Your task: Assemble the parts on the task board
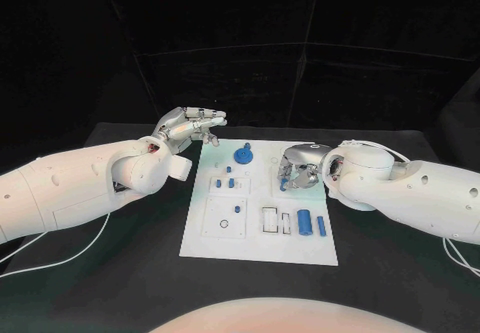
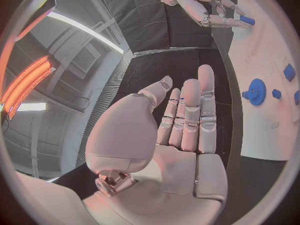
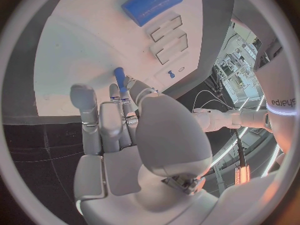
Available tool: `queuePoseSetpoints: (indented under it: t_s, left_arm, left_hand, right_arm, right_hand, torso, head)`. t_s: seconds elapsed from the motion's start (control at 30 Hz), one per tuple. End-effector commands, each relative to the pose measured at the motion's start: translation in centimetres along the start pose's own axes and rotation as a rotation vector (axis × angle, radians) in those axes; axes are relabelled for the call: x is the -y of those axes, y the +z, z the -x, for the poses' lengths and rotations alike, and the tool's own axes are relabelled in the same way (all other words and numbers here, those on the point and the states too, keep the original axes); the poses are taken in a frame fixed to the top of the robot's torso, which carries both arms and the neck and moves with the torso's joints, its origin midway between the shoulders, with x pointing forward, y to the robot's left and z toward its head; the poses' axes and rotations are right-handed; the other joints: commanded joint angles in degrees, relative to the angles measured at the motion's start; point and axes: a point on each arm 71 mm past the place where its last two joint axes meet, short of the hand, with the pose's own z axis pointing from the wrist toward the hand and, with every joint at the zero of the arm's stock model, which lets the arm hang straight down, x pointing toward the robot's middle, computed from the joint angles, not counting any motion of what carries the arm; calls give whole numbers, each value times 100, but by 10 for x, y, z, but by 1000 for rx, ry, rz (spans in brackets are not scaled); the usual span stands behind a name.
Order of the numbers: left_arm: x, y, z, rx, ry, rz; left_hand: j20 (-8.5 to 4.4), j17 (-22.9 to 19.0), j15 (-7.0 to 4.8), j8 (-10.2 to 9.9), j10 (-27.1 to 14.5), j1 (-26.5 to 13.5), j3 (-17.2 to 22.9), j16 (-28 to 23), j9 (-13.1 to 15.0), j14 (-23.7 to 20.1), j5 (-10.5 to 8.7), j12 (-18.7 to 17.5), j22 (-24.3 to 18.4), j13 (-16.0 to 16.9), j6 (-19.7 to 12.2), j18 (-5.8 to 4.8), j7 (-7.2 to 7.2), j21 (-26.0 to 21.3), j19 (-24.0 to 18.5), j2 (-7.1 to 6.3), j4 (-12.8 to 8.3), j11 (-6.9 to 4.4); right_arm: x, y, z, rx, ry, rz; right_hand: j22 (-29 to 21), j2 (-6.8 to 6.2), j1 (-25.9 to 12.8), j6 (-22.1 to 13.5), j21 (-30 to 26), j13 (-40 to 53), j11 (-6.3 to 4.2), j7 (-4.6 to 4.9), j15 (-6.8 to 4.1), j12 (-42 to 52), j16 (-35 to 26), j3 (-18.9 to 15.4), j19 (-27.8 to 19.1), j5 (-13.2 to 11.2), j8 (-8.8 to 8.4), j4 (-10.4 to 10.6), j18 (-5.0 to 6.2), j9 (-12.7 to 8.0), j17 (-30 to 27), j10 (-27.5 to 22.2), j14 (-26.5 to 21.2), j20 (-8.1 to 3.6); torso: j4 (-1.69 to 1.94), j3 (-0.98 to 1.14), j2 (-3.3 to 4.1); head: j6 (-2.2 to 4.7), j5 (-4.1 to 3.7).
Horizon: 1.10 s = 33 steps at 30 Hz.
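Item one: my left hand [image 1: 188,127], raised over the black table [image 1: 120,277] just off the far left corner of the task board [image 1: 260,246]. Its fingers [image 2: 190,110] are stretched out side by side, the thumb apart from them, and nothing lies in the palm.

Item two: the task board, a white plate in the middle of the table. From its left side: two small blue pegs [image 1: 225,184] standing side by side, a smaller blue piece [image 1: 238,209] in a square panel nearer me, and a dark ring [image 1: 223,223] beside it. Toward the far edge, a blue gear-shaped part [image 1: 243,154] (toothed rim, plain in the left wrist view [image 2: 255,91]). Nearer me and rightward: rectangular slots [image 1: 272,220], then a thick blue cylinder [image 1: 304,222] and a thinner blue pin [image 1: 321,225] lying alongside each other.

Item three: my right hand [image 1: 298,168], low over the board's right edge, part open at a slim blue peg [image 1: 284,183], not yet gripping it. The right wrist view shows this peg [image 3: 119,78] at my fingertips, one end at the white surface; whether it touches, I cannot tell.
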Motion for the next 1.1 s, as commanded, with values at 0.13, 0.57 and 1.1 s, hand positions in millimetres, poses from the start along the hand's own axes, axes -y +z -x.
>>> queuePoseSetpoints:
  t_s: [0.13,0.57,1.1]
  left_arm:
    - [1,0,-1,-13,-8,-4]
    - [1,0,-1,-13,-8,-3]
    - [0,0,1,-10,-7,-2]
  left_hand:
    - [14,-5,-2,24,-34,36,-36,-21,2,-52,-7,20,-8,4,-25,30,-12,-30,-16,33,-8,-2]
    - [14,-7,-2,30,-37,44,-39,-18,4,-56,-7,29,-11,5,-22,31,-12,-33,-16,40,-12,-2]
    - [14,-9,-2,36,-39,49,-40,-17,5,-59,-7,35,-13,6,-17,31,-13,-36,-16,48,-12,-2]
  right_arm:
    - [-1,2,-4,-25,-16,15]
    - [-1,2,-1,39,2,26]
    - [-10,-24,14,241,79,107]
  right_hand:
    - [6,-70,-52,62,22,-6,0,12,-42,-74,45,86,46,-46,-24,4,-27,-4,9,83,110,-13]
    - [87,-8,15,319,76,12,-55,-17,-94,-136,104,412,90,-154,53,-36,-35,24,68,383,125,-50]
    - [338,16,98,496,233,28,-109,-44,-143,-203,200,914,178,-445,76,-219,-77,17,173,653,143,-110]
  torso:
    - [-4,-1,-5]
    - [-5,0,-2]
    - [-18,-5,-18]
  head:
    - [-17,4]
    - [-24,6]
    - [-18,14]
